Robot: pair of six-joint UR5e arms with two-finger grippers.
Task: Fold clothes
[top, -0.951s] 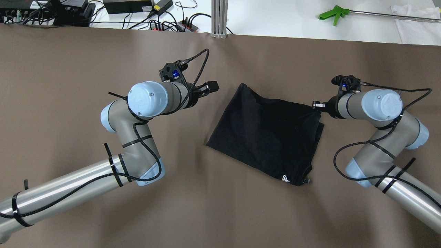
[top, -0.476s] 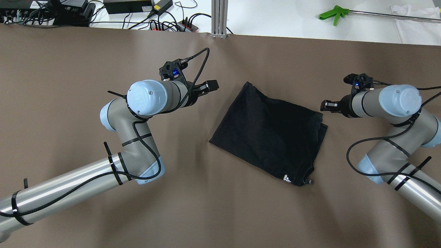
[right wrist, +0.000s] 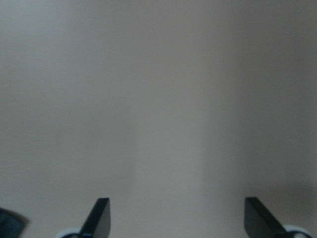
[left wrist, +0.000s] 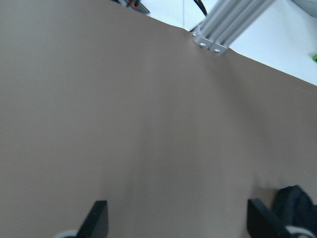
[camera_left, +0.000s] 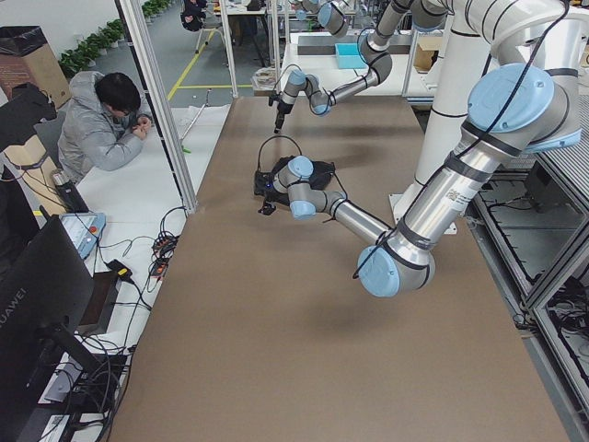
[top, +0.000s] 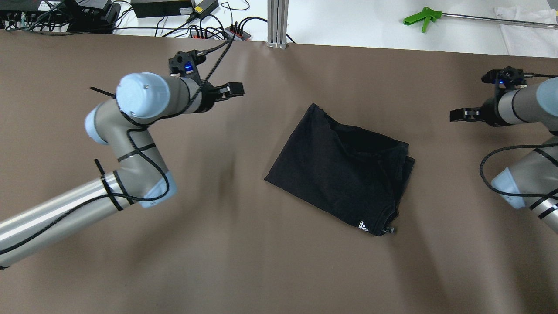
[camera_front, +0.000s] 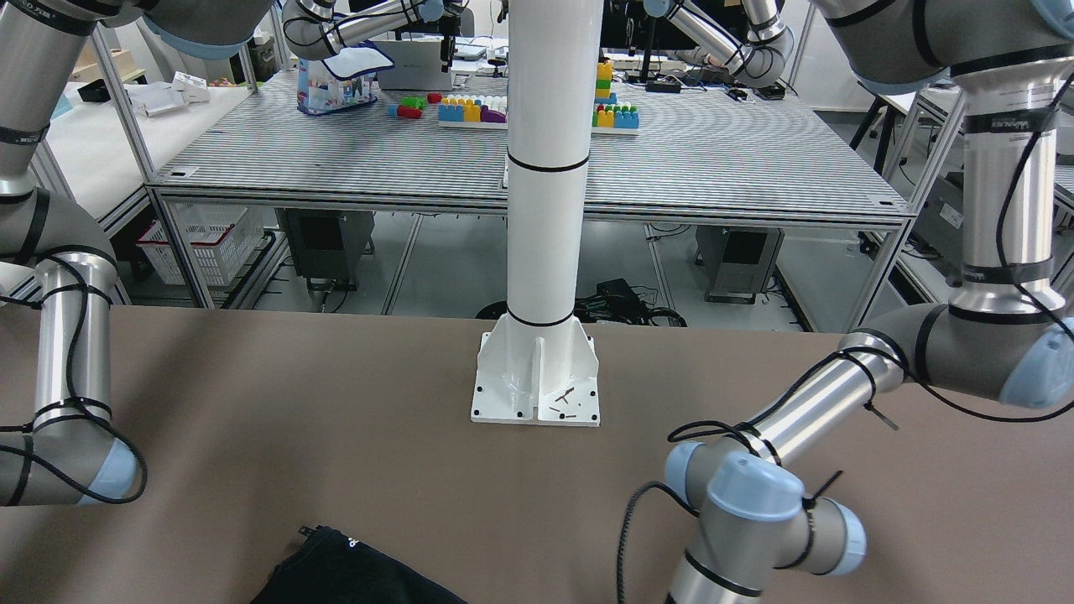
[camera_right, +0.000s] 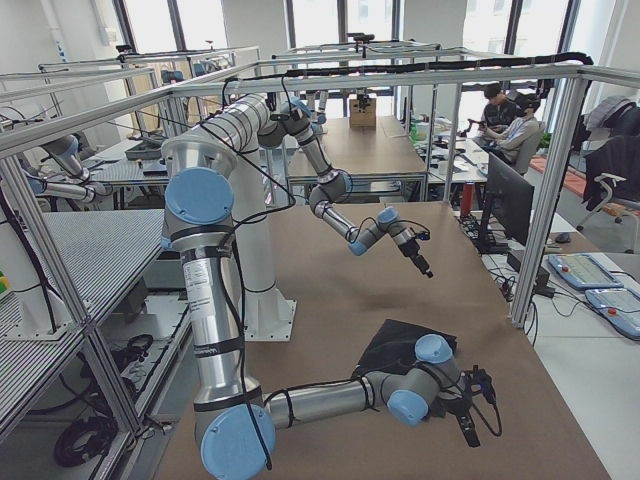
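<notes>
Our left gripper (top: 237,89) hangs with its jaws spread wide and nothing between them. The right gripper (top: 457,115) is the same, fully parted and empty, as both wrist views show. Each is held above the table (top: 261,270), well apart from the garment (top: 344,168), one on either side. We judge they stand off so that the cloth lies undisturbed and in plain sight from overhead.

The garment lies flat near the middle of the table, between the two arms, as a rough rectangle turned at an angle. Its layers are stacked, with edges a little offset on the side towards the right arm, and its white mark (top: 362,225) sits at the near corner. We take the folding to be close to done.

One container we find is a white basket (camera_front: 205,243) under the far bench (camera_front: 755,159); we cannot tell what it holds.
</notes>
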